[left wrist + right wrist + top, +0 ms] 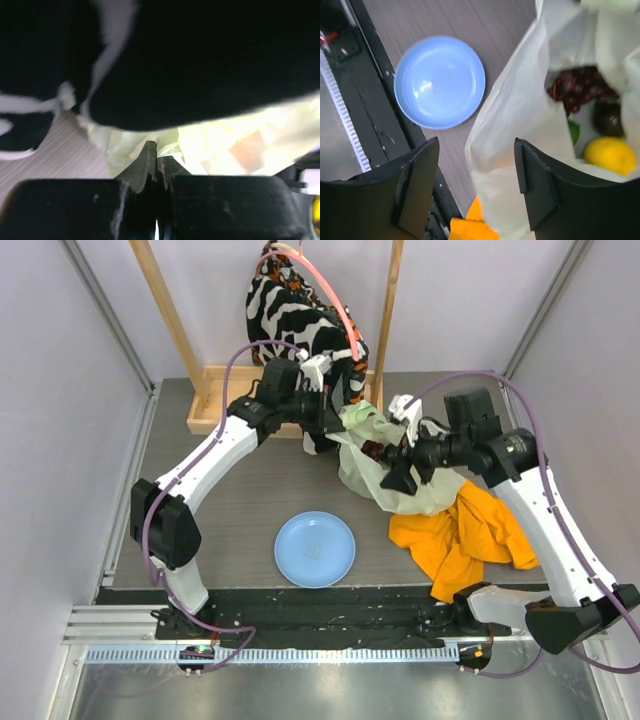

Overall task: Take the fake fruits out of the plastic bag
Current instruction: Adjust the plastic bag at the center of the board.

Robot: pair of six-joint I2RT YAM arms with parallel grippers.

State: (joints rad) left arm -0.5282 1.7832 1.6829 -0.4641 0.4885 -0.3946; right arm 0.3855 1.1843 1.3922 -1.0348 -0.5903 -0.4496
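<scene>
Table [230,490]: grey top with fine wood-like lines.
Walls [60,390]: plain white panels, close to the table on its left, right and far sides.
Wooden frame [165,310]: two pale leaning posts on a shallow wooden tray [215,410], at the table's far edge.
Black strip [330,605]: along the table's near edge.
Metal sheet [320,690]: just before the strip, with white glare.
Light: bright, even.

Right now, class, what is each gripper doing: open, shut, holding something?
Left gripper: shut, pinching the plastic bag.
Right gripper: open, holding nothing.
</scene>
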